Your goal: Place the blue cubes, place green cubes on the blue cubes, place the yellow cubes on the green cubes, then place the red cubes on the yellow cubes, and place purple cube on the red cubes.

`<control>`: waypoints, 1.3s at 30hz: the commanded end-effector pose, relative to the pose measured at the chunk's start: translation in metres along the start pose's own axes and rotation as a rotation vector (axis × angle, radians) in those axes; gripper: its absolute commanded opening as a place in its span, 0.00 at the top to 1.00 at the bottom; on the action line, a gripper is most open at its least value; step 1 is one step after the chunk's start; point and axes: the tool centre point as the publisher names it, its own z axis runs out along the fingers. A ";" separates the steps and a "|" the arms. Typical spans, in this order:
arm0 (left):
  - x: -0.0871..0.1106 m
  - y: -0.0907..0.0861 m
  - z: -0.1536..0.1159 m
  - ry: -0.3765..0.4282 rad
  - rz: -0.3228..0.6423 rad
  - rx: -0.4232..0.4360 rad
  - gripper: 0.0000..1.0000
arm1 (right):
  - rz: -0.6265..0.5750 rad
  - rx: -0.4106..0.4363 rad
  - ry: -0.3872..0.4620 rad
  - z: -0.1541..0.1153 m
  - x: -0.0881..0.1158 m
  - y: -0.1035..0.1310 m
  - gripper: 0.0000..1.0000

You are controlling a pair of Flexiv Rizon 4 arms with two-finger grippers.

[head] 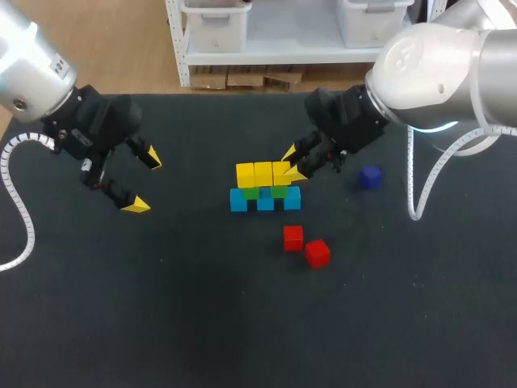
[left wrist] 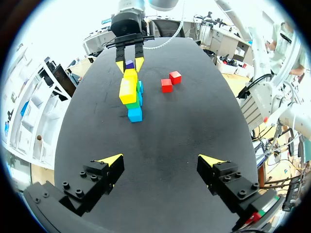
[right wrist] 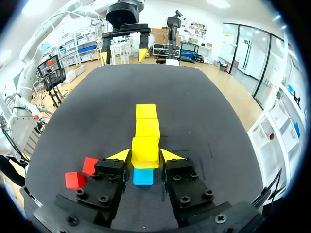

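Evidently the yellow layer was being finished. The right gripper point(head: 293, 163) sat at the right end of the stack, its jaws pinching the last yellow cube point(right wrist: 145, 148) from two sides, as far as the right wrist view showed: the tips lay flush against its faces with no gap I could make out. That cube stood level with the other two yellow cubes point(head: 262, 173), so the grip looked like the end of a placement rather than a lift. Holding on until the cube rested squarely would keep it from tipping off its support.

Under the yellow row were two green cubes point(head: 251, 192), and under those three blue cubes point(head: 266, 200) on the table point(head: 202, 323). The greens bridged the blues and the yellows overhung the greens — hence, I judged, the care at the end of the row.

The left gripper point(head: 145, 183) hung well to the left of the stack, jaws spread wide and empty, probably parked there to leave the right arm room. The two red cubes point(head: 293, 237) lay nearer than the stack and slightly right, close together but apart. The purple cube point(head: 371, 177) sat alone to the right, beyond the right gripper. They looked to be waiting their turn — reds next, purple last. The next move would call for opening the jaws without nudging the row.
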 end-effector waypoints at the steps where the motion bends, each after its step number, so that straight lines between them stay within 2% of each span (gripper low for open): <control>1: 0.002 -0.001 0.000 -0.005 0.004 -0.002 0.00 | 0.001 -0.005 -0.001 0.001 0.001 -0.002 0.80; 3: 0.002 -0.001 0.000 -0.005 0.004 -0.002 0.00 | 0.002 -0.005 -0.002 0.001 0.001 -0.002 0.80; 12: 0.002 -0.001 0.000 -0.005 0.004 -0.002 0.00 | 0.003 -0.006 -0.002 0.002 0.001 -0.004 0.66; 28: 0.002 -0.001 0.000 -0.005 0.004 -0.002 0.00 | 0.008 -0.008 -0.001 0.002 0.001 -0.004 0.54; 29: 0.002 -0.001 0.000 -0.005 0.004 -0.002 0.00 | 0.009 -0.008 -0.001 0.002 0.001 -0.004 0.51; 30: 0.002 -0.001 0.000 -0.005 0.004 -0.002 0.00 | 0.009 -0.008 -0.001 0.001 0.001 -0.004 0.43; 31: 0.002 -0.001 0.000 -0.005 0.004 -0.002 0.00 | 0.009 -0.007 -0.001 0.000 0.000 -0.004 0.29; 35: 0.002 -0.001 0.000 -0.005 0.004 -0.002 0.00 | 0.008 -0.002 -0.003 -0.008 -0.001 -0.001 0.00; 39: 0.002 -0.001 0.000 -0.005 0.004 -0.002 0.00 | 0.008 0.012 -0.010 -0.024 0.001 0.006 0.00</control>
